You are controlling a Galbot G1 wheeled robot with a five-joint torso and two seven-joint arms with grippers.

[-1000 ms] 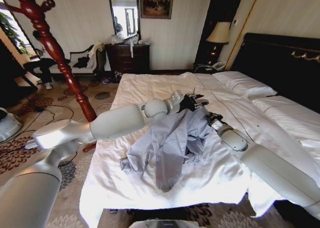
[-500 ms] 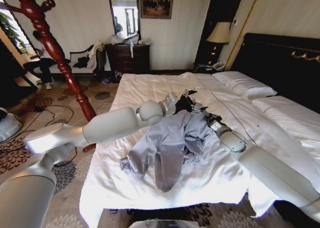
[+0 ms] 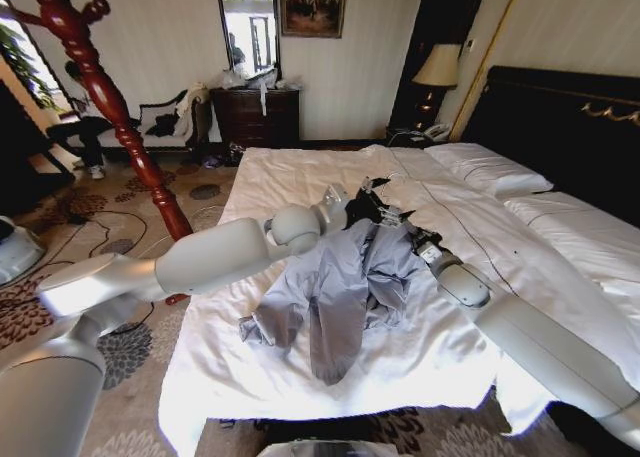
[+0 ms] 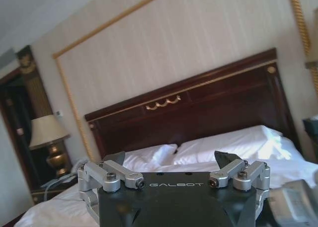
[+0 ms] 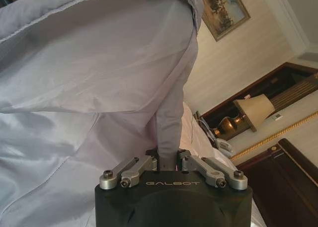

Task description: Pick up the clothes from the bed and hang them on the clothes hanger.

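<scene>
Near the middle of the bed (image 3: 300, 172), the right gripper (image 5: 169, 163) pinches one fold of the single grey clothes (image 3: 345, 277). Beside it the left gripper (image 4: 175, 161) hangs spread wide, holding nothing.

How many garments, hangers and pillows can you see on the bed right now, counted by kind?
Grey shirt: 1, pinched in the right gripper
Black hanger: 1, at the shirt's collar end, by the left gripper
White pillows: 2
Total: 4

Silvery-white arms, black "GALBOT"-marked grippers
</scene>
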